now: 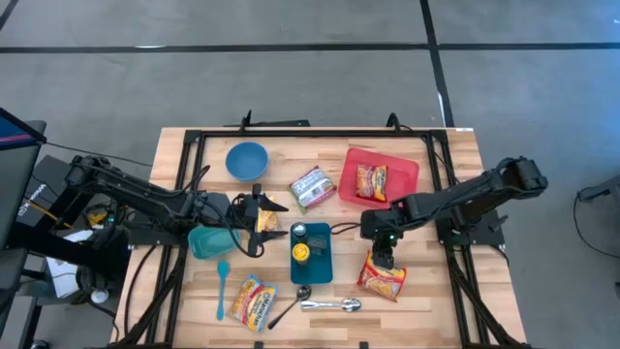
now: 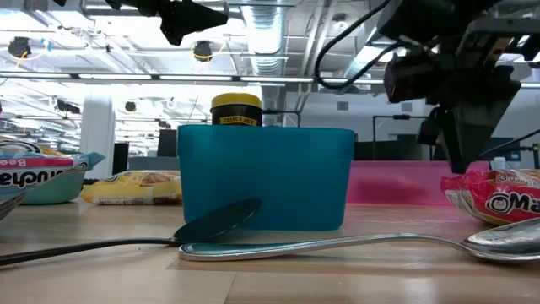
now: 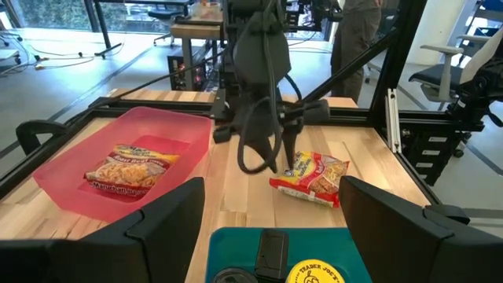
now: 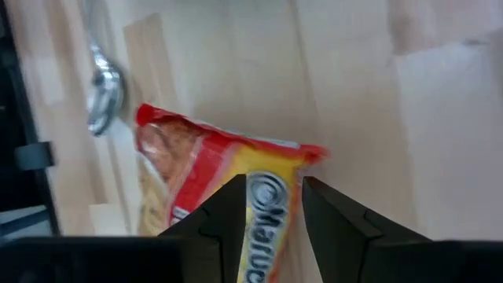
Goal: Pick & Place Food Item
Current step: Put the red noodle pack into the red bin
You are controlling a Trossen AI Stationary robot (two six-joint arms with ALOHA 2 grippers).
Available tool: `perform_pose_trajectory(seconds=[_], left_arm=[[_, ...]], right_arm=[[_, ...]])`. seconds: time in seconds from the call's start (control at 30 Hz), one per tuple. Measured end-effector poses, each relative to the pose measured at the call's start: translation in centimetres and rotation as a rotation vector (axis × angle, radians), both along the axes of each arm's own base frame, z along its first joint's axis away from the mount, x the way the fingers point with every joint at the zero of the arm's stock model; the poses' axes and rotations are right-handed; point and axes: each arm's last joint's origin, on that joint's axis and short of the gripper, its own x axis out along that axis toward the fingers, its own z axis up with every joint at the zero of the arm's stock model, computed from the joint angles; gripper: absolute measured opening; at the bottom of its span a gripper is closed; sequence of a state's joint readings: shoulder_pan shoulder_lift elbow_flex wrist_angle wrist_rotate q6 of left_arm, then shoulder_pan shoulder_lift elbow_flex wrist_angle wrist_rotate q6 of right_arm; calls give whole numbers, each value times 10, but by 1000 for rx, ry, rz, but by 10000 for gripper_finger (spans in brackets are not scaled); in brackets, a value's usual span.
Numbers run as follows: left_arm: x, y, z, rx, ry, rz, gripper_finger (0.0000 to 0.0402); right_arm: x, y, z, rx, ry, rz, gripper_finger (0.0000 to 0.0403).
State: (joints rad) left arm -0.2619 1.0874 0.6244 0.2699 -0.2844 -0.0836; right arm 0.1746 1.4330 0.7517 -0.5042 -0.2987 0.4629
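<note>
A red and yellow ramen packet point(image 1: 383, 278) lies flat on the wooden table at the front right; it also shows in the right wrist view point(image 4: 236, 169) and the left wrist view point(image 3: 314, 177). My right gripper point(image 1: 380, 254) points down at the packet's far end and is still part open. My left gripper point(image 1: 260, 221) hangs open and empty left of centre, above a yellowish packet point(image 1: 272, 222), level and facing the table's right. A red tray point(image 1: 402, 170) at the far right holds another noodle packet point(image 1: 371, 181). My right gripper reaches for the ramen packet's far end point(image 4: 273, 185) with its two fingers, coming from above and pointing down. The fingers point(image 3: 273, 161) stand close together at that end. The packet lies on the table and is not lifted.
A teal container point(image 1: 318, 267) with a yellow-lidded jar point(image 1: 301, 254) stands at centre. A blue bowl point(image 1: 247, 160) and a green-white packet point(image 1: 312, 188) lie farther back. A teal cup point(image 1: 206, 240), a teal spoon point(image 1: 222, 288), another packet point(image 1: 254, 301) and metal spoons point(image 1: 329, 304) lie near the front.
</note>
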Motion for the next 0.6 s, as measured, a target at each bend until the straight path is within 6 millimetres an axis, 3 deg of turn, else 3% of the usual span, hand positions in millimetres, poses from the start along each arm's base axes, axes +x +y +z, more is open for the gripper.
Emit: perform_pose_trajectory(seconds=[0.3, 0.6], left_arm=[[0, 0, 0, 0, 0, 0, 290], [0, 0, 0, 0, 1, 0, 290]], right_arm=[[11, -8, -16, 81, 29, 12, 95], [12, -13, -13, 84, 5, -6, 71]])
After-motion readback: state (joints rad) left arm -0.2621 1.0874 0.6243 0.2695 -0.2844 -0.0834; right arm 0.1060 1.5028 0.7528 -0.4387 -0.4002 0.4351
